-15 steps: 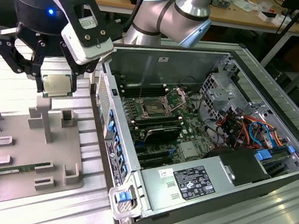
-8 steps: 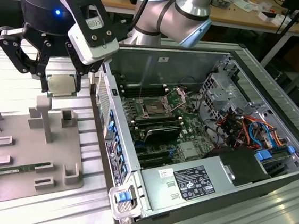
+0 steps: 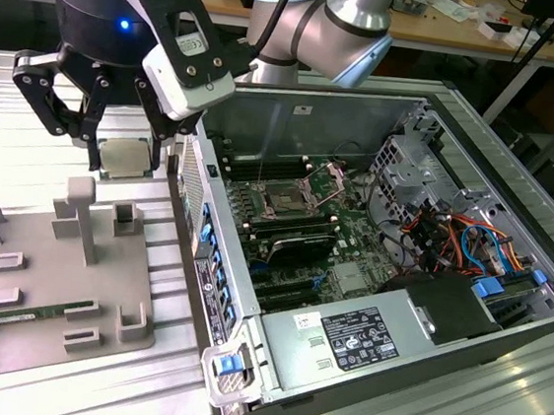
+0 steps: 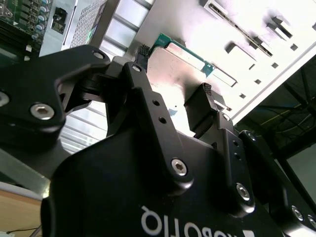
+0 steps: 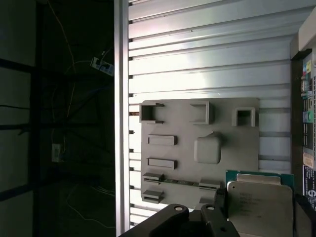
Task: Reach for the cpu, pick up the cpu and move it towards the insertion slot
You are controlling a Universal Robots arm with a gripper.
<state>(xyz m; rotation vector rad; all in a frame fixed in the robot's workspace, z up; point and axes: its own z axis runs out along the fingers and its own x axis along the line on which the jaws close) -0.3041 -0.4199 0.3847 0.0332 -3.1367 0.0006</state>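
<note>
Fingertips [image 4: 207, 94] pinch the cpu [image 3: 127, 157] by opposite edges; in both wrist views the silvery lid with green rim [image 4: 170, 69] sits clamped between the black pads. Gripper [image 3: 124, 157] hangs with the chip lifted clear of the grey tray [image 3: 42, 272], above the tray's far edge, just beside the open computer case [image 3: 272, 351] on its left in the exterior view. Green memory stick [image 3: 23, 318] lies in the tray's near part. Insertion slot [image 3: 286, 201], bracket open, sits on the motherboard, well apart to the right of the gripper.
</note>
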